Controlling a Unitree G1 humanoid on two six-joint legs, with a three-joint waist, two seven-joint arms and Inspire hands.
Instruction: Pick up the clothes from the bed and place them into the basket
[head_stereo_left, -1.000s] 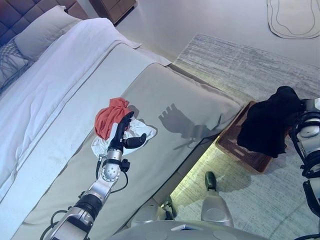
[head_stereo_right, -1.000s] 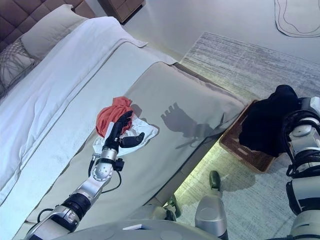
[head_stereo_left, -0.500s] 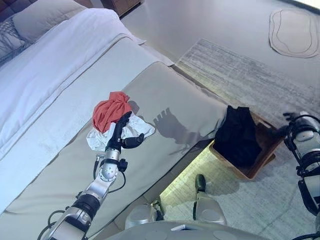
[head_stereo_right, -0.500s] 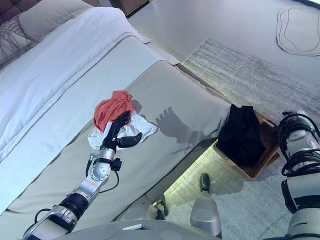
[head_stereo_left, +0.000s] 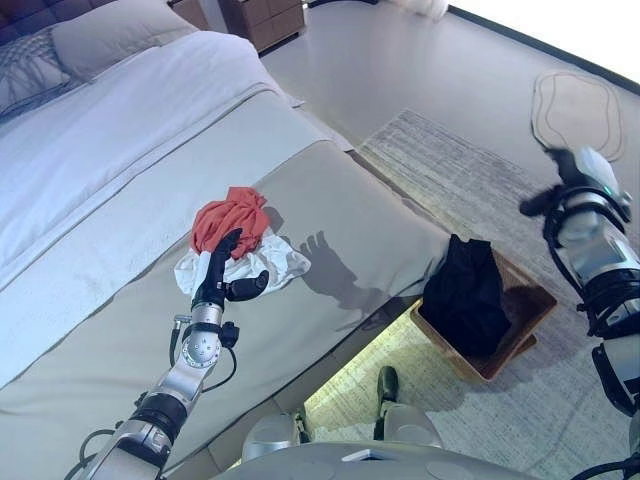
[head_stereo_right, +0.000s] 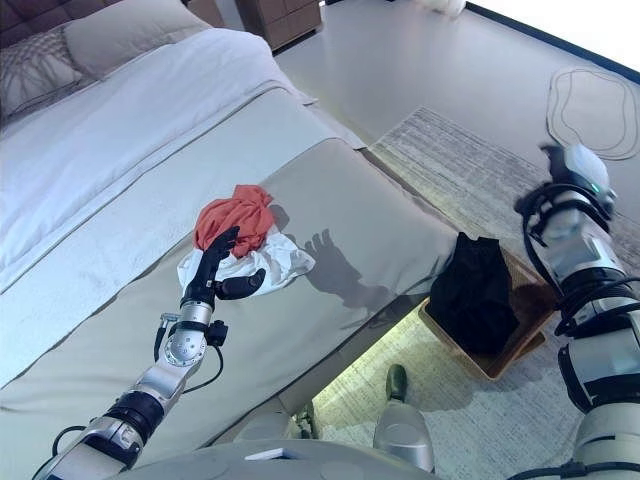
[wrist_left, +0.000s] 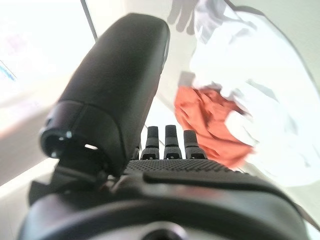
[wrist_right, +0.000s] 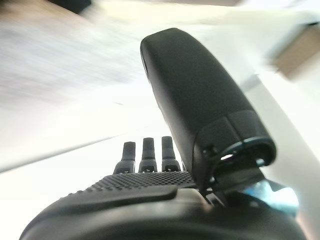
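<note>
A red garment (head_stereo_left: 230, 218) and a white garment (head_stereo_left: 272, 262) lie in a heap on the beige bed cover (head_stereo_left: 350, 205). My left hand (head_stereo_left: 217, 277) hovers over the white garment with straight, open fingers, just short of the red one. The left wrist view shows the hand (wrist_left: 165, 175) with the red garment (wrist_left: 210, 120) and white garment (wrist_left: 260, 65) past its fingers. A brown basket (head_stereo_left: 455, 355) stands on the floor by the bed's foot corner, with a black garment (head_stereo_left: 465, 295) draped in it. My right hand (head_stereo_left: 545, 198) is raised above and beyond the basket, open and empty, as its wrist view (wrist_right: 150, 195) shows.
A grey rug (head_stereo_left: 440, 150) lies under the basket beside the bed. White bedding (head_stereo_left: 110, 130) and pillows (head_stereo_left: 105, 30) are at the bed's head. A wooden dresser (head_stereo_left: 265, 15) stands at the back, and a small pale mat (head_stereo_left: 575, 105) lies on the far floor.
The black garment has left my right hand and now lies in the basket. The right hand has risen up and away, empty. The camera has shifted; the left hand stays above the clothes.
</note>
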